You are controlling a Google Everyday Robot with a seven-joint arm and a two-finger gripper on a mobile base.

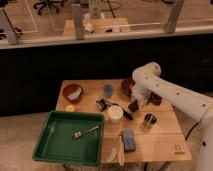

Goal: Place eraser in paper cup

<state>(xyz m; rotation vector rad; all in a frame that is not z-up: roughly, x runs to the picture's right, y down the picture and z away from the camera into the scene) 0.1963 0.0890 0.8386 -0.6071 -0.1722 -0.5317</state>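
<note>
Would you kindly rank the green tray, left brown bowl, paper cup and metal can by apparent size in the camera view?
Green tray
Left brown bowl
Paper cup and metal can look alike; unranked.
The gripper sits just right of the paper cup.
</note>
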